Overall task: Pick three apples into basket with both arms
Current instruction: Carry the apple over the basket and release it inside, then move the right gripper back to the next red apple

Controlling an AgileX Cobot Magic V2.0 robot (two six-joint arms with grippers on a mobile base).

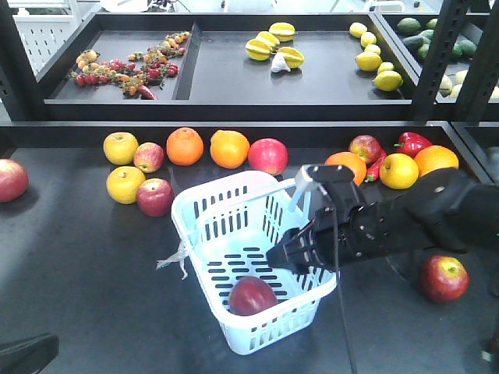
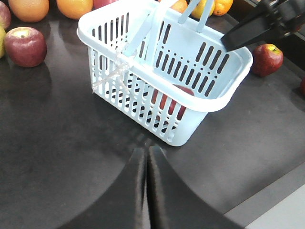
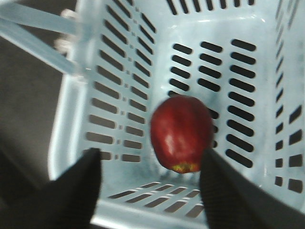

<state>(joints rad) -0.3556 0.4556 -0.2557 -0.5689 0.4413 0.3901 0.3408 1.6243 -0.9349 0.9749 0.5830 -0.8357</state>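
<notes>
Black bench (image 1: 78, 296), dark shelf (image 1: 226, 78) behind. One apple (image 3: 181, 133) lies in the basket (image 3: 81, 95) below the wide right claw (image 3: 150, 160); left claw (image 2: 145, 155) is closed.

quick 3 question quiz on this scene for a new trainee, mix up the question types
1. True or false: the pale blue-white slotted plastic basket holds two apples.
2. Over the basket, the black right tool is: A open, B shut on an apple, C shut on a handle.
3. Fill in: the black left tool has its jaws ___.
Key: 1 false, only one dark red round apple lies inside; 2 A; 3 shut.
</notes>
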